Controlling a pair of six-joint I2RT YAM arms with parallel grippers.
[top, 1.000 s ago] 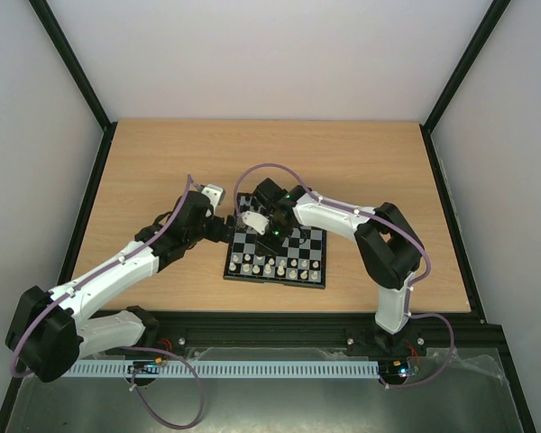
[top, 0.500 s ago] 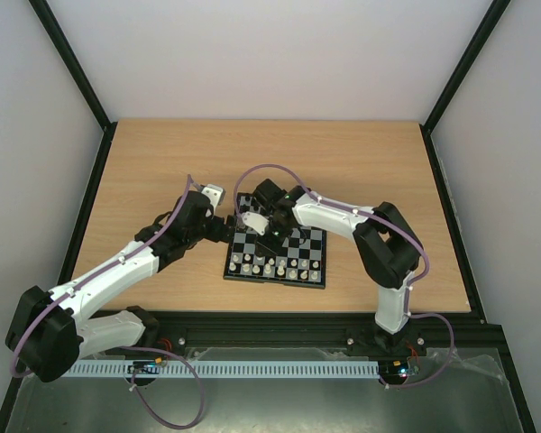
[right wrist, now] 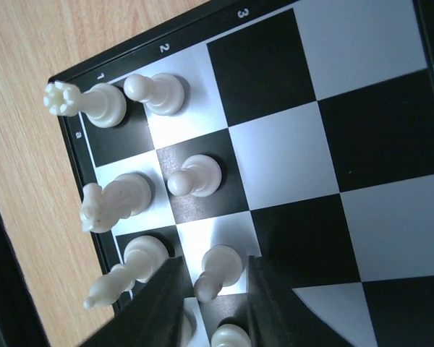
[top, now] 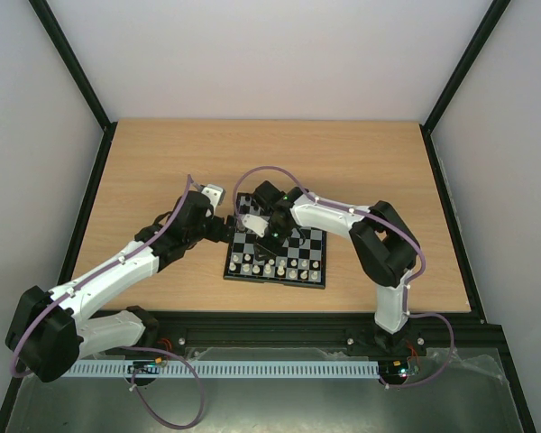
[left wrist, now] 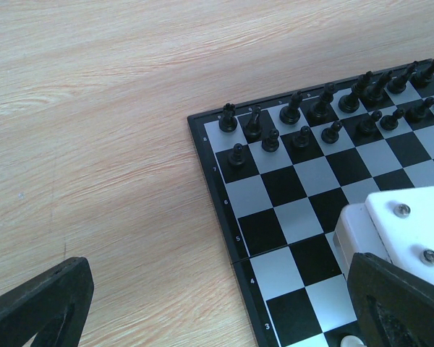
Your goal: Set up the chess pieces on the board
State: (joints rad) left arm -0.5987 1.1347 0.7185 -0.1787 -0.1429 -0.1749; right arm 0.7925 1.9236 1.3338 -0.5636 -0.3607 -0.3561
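The board lies in the middle of the table, with white chess pieces along its near rows. Black chess pieces fill the two far rows in the left wrist view. My right gripper hangs low over the board's near left part. Its jaws stand slightly apart around an upright white pawn, with a thin gap on the left side. White rook, knight, bishop and two other pawns stand near it. My left gripper is wide open over the board's left rim, holding nothing.
The right arm's white wrist housing sits just right of my left gripper, above the board. Bare wooden table surrounds the board. Black frame rails run along the table's sides.
My right gripper's jaws have parted from the white pawn they were shut on; the pawn stays standing on its square. The left arm has not moved.
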